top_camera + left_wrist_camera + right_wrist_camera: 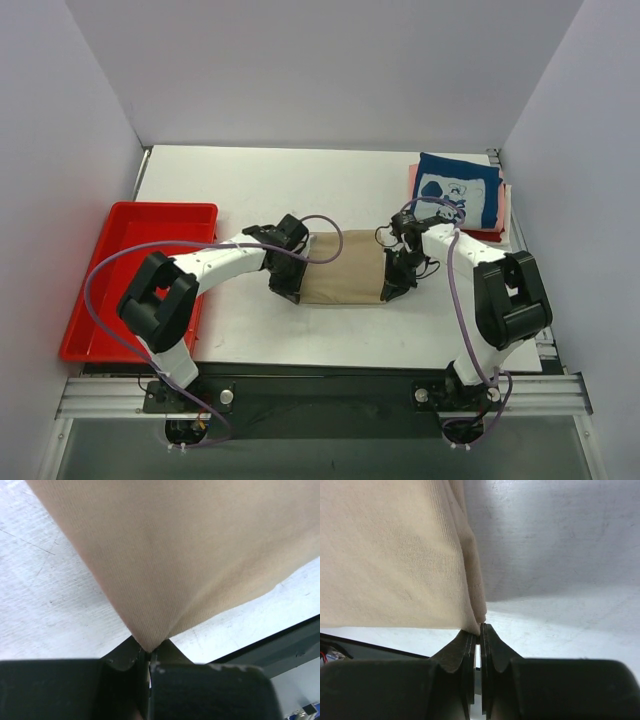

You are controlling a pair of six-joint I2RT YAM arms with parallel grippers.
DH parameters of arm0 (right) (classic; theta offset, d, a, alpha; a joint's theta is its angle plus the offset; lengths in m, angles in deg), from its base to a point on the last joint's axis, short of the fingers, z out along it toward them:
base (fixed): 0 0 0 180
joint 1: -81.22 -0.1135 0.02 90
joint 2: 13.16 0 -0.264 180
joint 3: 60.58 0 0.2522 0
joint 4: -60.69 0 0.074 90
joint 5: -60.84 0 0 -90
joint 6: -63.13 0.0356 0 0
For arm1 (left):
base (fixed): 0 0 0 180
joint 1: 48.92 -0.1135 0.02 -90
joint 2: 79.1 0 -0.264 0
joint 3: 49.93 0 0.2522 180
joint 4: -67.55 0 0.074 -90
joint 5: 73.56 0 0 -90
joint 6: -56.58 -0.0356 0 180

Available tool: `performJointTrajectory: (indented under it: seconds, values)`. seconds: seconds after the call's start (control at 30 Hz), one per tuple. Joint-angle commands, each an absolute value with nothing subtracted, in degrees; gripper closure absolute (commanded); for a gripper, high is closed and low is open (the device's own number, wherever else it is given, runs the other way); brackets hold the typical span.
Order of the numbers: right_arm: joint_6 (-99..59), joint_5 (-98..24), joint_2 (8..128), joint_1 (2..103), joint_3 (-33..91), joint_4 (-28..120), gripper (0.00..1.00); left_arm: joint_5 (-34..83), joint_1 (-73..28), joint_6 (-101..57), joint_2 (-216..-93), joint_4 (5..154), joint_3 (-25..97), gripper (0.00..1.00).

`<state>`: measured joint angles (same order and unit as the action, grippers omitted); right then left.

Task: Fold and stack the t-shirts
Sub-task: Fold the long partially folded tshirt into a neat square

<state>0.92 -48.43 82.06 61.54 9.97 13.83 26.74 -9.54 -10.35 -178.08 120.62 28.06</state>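
Here the tan shirt (343, 268) lies folded into a flat rectangle in the middle of the bench (300, 190), between the two arms. The left fingers (125, 659) are pinched tight on its near-left corner, the cloth drawn to a point between them. The right fingers (456, 652) are likewise clamped on the near-right corner, gripping the layered edge. At the far right the navy shirt (460, 190) sits folded atop a pink shirt (412, 180) and a red shirt (488, 235). A tray (120, 260) rests at the left.
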Motion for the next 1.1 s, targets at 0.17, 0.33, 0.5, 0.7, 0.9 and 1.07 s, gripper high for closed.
performJointTrajectory:
  seconds: [0.17, 0.33, 0.5, 0.7, 0.9, 1.07]
  values:
    - [-1.91, -42.08, 81.32, 62.5, 11.19, 6.94, 1.0, 18.55, -8.66, -16.89, -173.93, 128.68, 29.49, 1.0]
    - [-2.0, -42.0, 81.49, 62.41, 11.63, 6.5, 1.0, 15.48, -7.96, -18.3, -172.26, 130.09, 28.87, 0.99]
    - [-2.26, -42.26, 82.11, 62.5, 11.54, 6.5, 1.0, 13.27, -7.35, -18.48, -171.12, 131.41, 27.47, 0.8]
    - [-2.62, -43.05, 83.51, 62.06, 12.77, 6.33, 1.0, 13.35, -7.17, -18.48, -170.33, 132.9, 26.68, 0.54]
    - [-3.05, -43.84, 82.46, 62.06, 13.47, 4.92, 0.65, 26.7, -7.26, -17.17, -168.4, 125.81, 26.68, 0.36]
    - [-3.49, -44.19, 79.83, 62.15, 10.93, 5.01, 0.54, 37.42, -7.0, -15.4, -169.53, 117.97, 23.87, 0.29]
